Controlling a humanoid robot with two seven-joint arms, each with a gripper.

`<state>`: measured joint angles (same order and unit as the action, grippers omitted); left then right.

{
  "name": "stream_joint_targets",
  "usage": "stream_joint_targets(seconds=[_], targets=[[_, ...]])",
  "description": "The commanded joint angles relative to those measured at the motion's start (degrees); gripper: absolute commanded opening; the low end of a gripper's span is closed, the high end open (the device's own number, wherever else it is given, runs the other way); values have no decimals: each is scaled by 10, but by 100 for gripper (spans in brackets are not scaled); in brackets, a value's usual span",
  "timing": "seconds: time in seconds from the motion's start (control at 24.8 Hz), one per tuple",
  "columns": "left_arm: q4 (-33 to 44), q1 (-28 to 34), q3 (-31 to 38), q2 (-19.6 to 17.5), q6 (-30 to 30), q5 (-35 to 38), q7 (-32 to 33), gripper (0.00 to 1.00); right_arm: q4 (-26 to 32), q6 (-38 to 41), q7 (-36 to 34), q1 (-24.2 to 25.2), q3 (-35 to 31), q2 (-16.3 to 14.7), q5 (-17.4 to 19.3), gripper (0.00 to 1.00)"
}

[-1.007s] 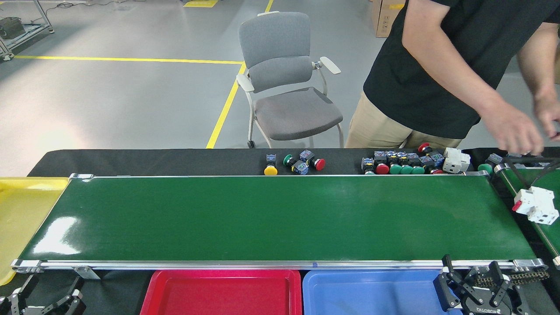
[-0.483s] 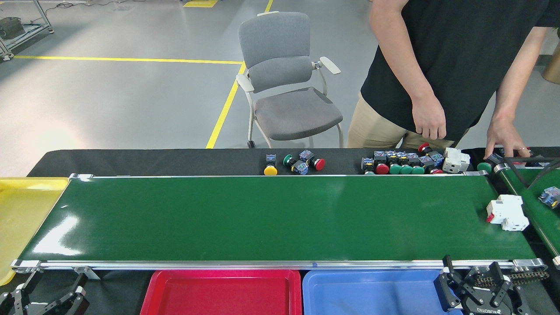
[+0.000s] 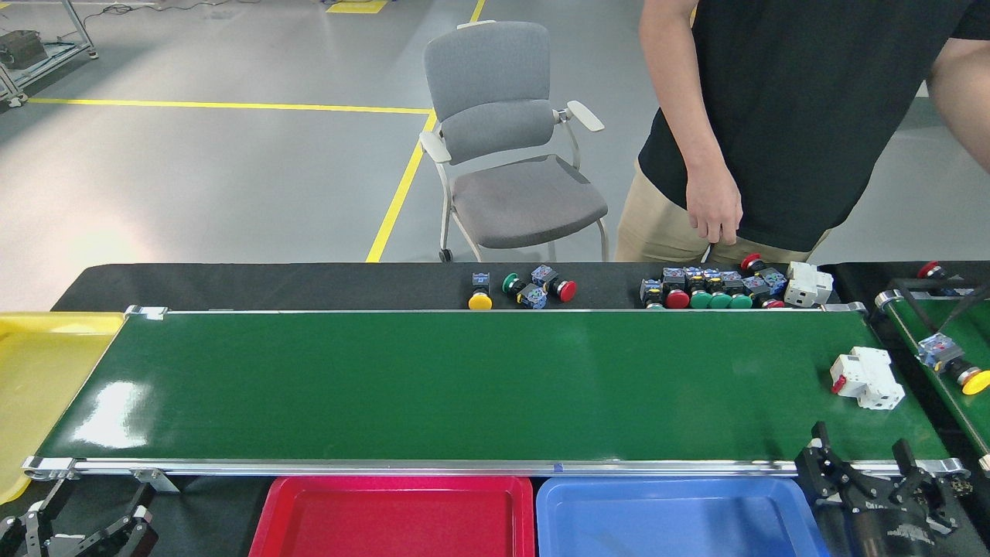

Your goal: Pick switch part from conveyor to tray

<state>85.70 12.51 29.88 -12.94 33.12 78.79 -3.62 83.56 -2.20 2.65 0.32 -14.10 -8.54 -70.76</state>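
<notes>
Lying on the conveyor [image 3: 464, 387] near its right end, the white switch part [image 3: 867, 377] sits just beyond our right gripper [image 3: 870, 464], apart from it. That gripper hangs at the conveyor's near rail with its fingers spread, holding nothing. Our left gripper [image 3: 77, 518] is low by the conveyor's near left corner; its fingers look spread, though it is partly cut off by the view's edge. Against the near rail sit a red tray [image 3: 390, 518] and a blue tray [image 3: 673, 518], both bare; a yellow tray [image 3: 35, 379] lies off the left end. Behind the conveyor, a person's hand [image 3: 713, 207] hangs above a row of push buttons [image 3: 708, 290].
</notes>
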Motion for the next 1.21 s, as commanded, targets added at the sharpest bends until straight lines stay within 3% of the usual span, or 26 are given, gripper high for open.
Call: stream_joint_targets(seconds=[0.0, 0.32, 0.85, 0.93, 1.01, 1.05, 1.09, 1.17], targets=[[7, -6, 1, -2, -1, -3, -5, 100, -25, -10, 2, -30, -3, -14, 0, 99], [6, -6, -1, -1, 0, -2, -5, 100, -107, -16, 2, -86, 24, -24, -6, 99], [6, -7, -7, -1, 0, -1, -5, 100, -154, -79, -2, -145, 116, -12, -5, 97], [6, -8, -7, -2, 0, -1, -5, 100, -158, -79, -2, -148, 120, -10, -5, 89], [6, -8, -9, -2, 0, -1, -5, 100, -167, -78, -3, -151, 122, -3, -5, 59], [6, -9, -9, -2, 0, -1, -5, 100, -168, -76, -2, -154, 123, -3, -3, 36], [6, -9, -9, -2, 0, -1, -5, 100, -169, -74, -1, -156, 123, -4, -3, 28], [6, -9, -9, -2, 0, -1, -4, 100, -169, -71, 0, -156, 124, -6, -2, 24]])
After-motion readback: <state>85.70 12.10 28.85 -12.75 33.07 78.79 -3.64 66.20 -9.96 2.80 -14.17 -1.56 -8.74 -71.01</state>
